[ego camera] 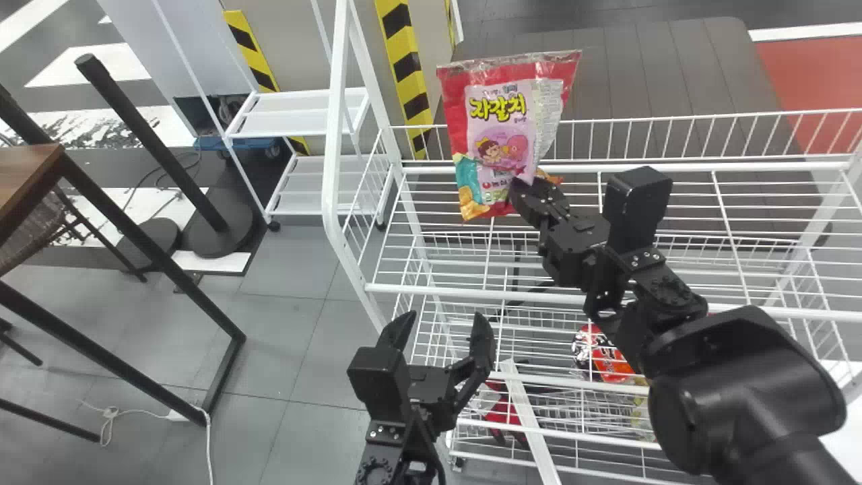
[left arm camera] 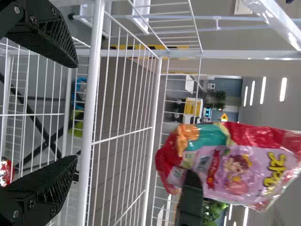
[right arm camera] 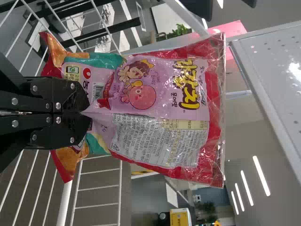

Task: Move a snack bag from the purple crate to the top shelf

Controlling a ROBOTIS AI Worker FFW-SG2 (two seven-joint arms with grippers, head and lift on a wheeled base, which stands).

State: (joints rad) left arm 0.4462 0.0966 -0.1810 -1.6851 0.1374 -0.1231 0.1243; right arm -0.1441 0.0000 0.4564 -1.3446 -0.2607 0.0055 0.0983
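- The carry is the step in hand: with the bag (ego camera: 498, 128) already picked, what remains, I judge, is setting it down on the top shelf (ego camera: 465, 292).
- The bag shows at the upper middle of the head view, across the shelf's back rail (ego camera: 673, 167). It stands roughly upright, its wide sealed end away from the gripper.
- The right gripper (ego camera: 526, 192) is closed on the bag's lower part; the right wrist view shows the wrapper puckered at the pinch.
- The left gripper (ego camera: 443, 325), at the lower middle of the frame, has its jaws spread and holds nothing. It sits near the shelf's front rail and seems to have no part in the placing.
- A red and black pack (ego camera: 606, 357) lies on a lower tier, lower right of centre.
- The next move calls for bringing the bag over the shelf's wires, inside the back rail, then lowering it until it is borne before the jaws part. How high it is above the wires I cannot tell.
- Let go too far back, the bag could drop behind the rack; held by so small a pinch, it may tip over on release.
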